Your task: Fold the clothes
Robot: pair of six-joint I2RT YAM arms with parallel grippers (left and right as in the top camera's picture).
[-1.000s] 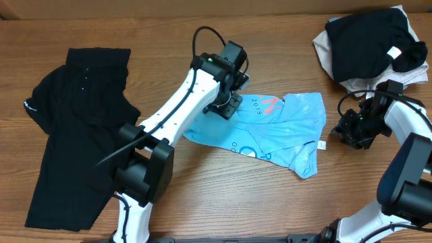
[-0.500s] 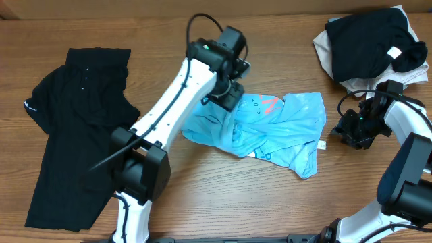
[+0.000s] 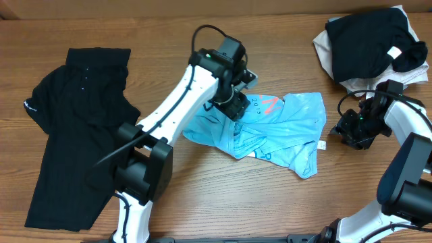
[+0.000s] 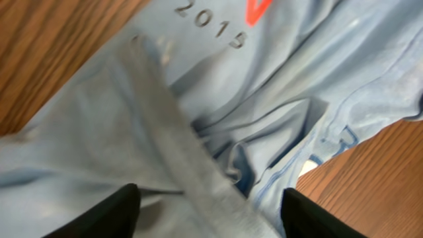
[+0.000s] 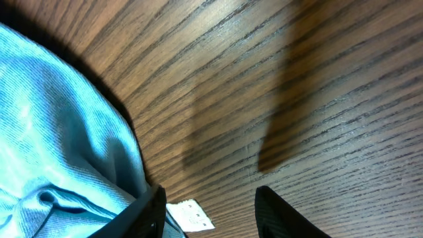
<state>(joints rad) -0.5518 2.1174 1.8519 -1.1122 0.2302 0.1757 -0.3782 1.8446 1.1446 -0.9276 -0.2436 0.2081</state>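
Observation:
The light blue T-shirt (image 3: 280, 128) lies crumpled in the middle of the table, with "2015" and a pink-red mark showing. Its white tag (image 3: 322, 144) sticks out at the right edge. My left gripper (image 3: 233, 108) hangs low over the shirt's left part. In the left wrist view its fingers (image 4: 208, 198) are spread wide, with a raised ridge of shirt fabric (image 4: 165, 132) running between them. My right gripper (image 3: 351, 135) is open just right of the shirt. In the right wrist view it (image 5: 208, 205) is over bare wood, beside the shirt's edge (image 5: 59, 132) and the tag (image 5: 190, 216).
A black garment (image 3: 74, 135) is spread out at the left of the table. A pile of black and white clothes (image 3: 371, 47) sits at the back right corner. Bare wood shows along the front edge.
My left gripper lifted up and left, then came back down to the right. The shirt's front left part has bunched into folds, hiding some lettering. The right arm has not moved.

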